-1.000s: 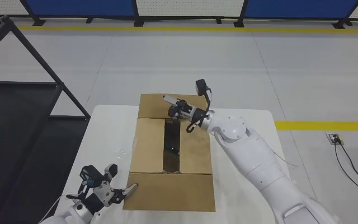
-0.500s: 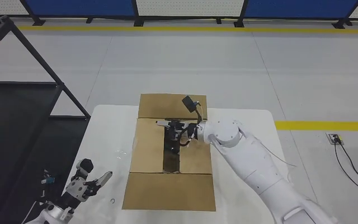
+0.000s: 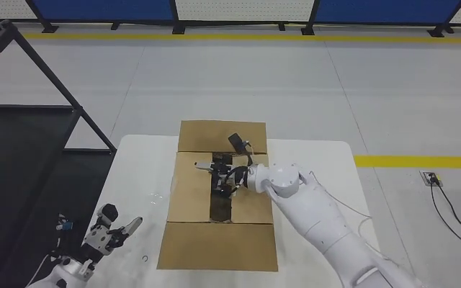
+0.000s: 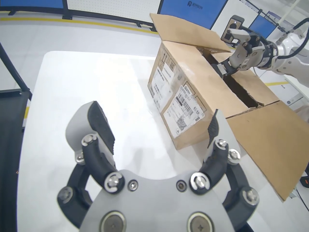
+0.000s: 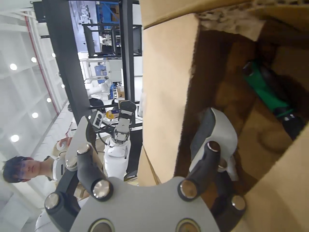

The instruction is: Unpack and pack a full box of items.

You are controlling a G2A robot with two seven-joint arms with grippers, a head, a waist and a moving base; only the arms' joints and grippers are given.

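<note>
On the white table (image 3: 144,173), a cardboard box (image 3: 191,191) is seen with a gap between its top flaps.
At that gap the right gripper (image 5: 148,129) is held wide open, and nothing is gripped. One finger (image 5: 213,131) is dipped inside the box and the other is kept outside, so the edge of one flap (image 5: 164,85) is found between them. Deeper in the box, apart from the inner finger, a green thing with black ends (image 5: 265,90) is seen lying. Near a lower corner of the box, the left gripper (image 4: 155,118) is held above the table, with its fingers spread wide and nothing between them.
</note>
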